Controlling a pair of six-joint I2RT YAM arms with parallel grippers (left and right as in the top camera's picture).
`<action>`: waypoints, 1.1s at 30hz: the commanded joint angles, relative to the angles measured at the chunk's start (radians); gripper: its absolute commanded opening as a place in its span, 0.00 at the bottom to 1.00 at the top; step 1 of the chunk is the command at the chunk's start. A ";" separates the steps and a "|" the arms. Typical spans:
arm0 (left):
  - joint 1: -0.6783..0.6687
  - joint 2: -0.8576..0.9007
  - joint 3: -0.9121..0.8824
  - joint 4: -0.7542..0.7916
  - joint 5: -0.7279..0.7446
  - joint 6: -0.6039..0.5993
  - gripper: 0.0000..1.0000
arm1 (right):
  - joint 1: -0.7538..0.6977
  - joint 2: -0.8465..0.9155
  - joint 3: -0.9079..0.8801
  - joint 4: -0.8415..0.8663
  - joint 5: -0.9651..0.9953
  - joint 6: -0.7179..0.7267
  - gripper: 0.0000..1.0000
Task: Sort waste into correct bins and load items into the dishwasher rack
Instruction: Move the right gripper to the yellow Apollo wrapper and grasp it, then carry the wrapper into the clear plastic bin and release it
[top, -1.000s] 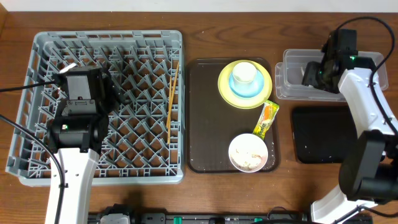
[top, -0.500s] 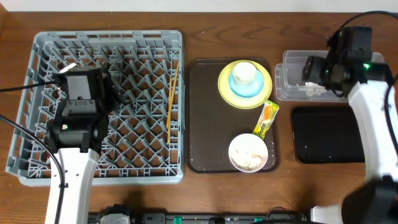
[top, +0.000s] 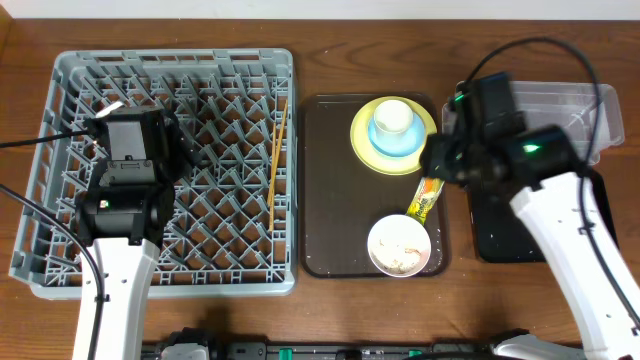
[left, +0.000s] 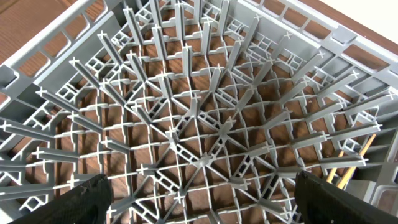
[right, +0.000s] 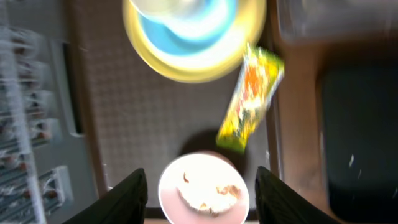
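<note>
The grey dishwasher rack (top: 60, 250) fills the left side, and the wooden chopsticks (top: 277, 160) lie in it near its right edge. My left gripper (top: 130, 150) hovers over the rack (left: 199, 112), open and empty (left: 202, 205). On the brown tray, the white cup (top: 393, 115) stands in the light blue dish (top: 398, 145) on the yellow plate (top: 360, 135). The green-and-orange wrapper (top: 428, 198) lies beside the white bowl (top: 399, 245), which holds food scraps. My right gripper (top: 438, 165) is open and empty above the wrapper (right: 252, 106) and bowl (right: 204, 190). The tissue is hidden.
The brown serving tray (top: 335, 200) sits in the middle. The clear tub (top: 570, 105) stands at the far right. The black tray (top: 495, 235) lies in front of it, partly under my right arm. The chopsticks also show in the left wrist view (left: 354, 158).
My right arm has swung left and forward, from over the clear tub to over the right edge of the brown tray by the wrapper. The left arm has not moved.
</note>
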 joint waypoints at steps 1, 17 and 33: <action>0.005 0.000 0.024 -0.003 -0.002 -0.013 0.95 | 0.060 0.028 -0.097 0.030 0.105 0.217 0.55; 0.005 0.000 0.024 -0.003 -0.002 -0.013 0.95 | 0.114 0.053 -0.534 0.501 0.238 0.291 0.52; 0.005 0.000 0.024 -0.004 -0.002 -0.013 0.95 | 0.113 0.055 -0.702 0.785 0.291 0.291 0.47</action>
